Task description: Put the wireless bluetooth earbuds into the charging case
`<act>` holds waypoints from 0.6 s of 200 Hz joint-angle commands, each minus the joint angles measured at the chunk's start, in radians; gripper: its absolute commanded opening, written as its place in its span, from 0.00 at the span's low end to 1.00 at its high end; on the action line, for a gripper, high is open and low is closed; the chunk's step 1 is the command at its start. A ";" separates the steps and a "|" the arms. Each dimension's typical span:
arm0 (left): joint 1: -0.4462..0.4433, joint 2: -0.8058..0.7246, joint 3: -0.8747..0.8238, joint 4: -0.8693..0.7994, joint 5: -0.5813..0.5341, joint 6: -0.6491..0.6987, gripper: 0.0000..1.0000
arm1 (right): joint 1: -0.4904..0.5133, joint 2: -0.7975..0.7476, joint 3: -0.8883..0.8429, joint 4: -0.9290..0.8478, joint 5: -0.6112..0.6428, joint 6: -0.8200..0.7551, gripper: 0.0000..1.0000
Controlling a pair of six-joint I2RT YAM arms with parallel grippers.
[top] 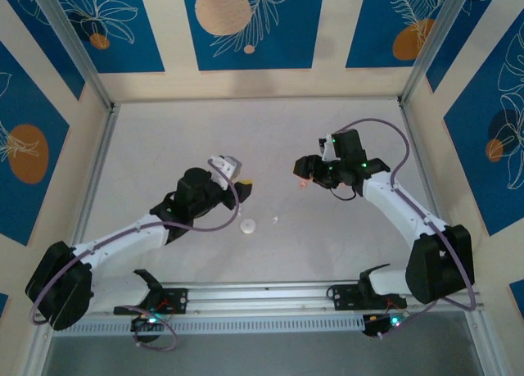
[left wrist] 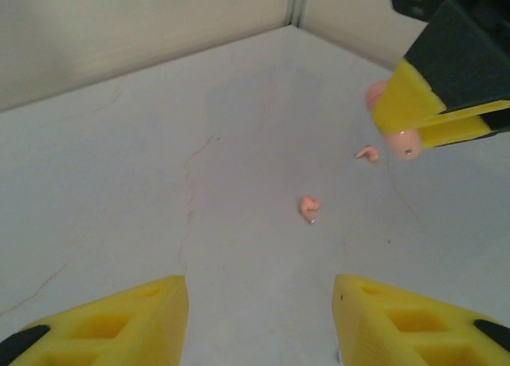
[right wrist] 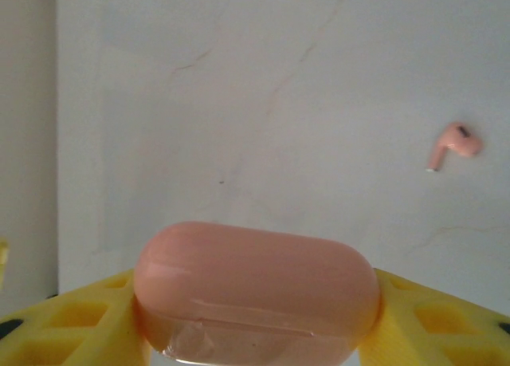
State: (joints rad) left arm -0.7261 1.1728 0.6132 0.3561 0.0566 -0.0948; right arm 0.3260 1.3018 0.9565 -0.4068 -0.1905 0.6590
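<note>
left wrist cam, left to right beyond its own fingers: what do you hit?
Pink earbud → second pink earbud, farther back → pink charging case, clamped in the jaws of the right gripper.

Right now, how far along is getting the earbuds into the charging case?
Nothing looks inserted yet. In hand: the right gripper clamps the glossy pink rounded charging case, apparently closed. Remaining: a small pink earbud and a second pink earbud lie on the pale table; the left gripper is open.
</note>
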 commanded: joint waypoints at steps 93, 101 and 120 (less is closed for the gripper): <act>-0.101 0.019 -0.130 0.394 -0.011 0.132 0.46 | 0.106 -0.095 -0.110 0.371 -0.098 0.204 0.53; -0.107 0.023 -0.134 0.415 -0.015 0.137 0.46 | 0.110 -0.099 -0.113 0.383 -0.099 0.209 0.53; -0.121 0.030 -0.152 0.472 -0.022 0.159 0.46 | 0.116 -0.113 -0.120 0.407 -0.097 0.220 0.53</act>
State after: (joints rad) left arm -0.8215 1.1896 0.4881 0.7052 0.0486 0.0231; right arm 0.4309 1.2266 0.8516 -0.0769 -0.2646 0.8402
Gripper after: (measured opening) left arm 0.461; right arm 0.584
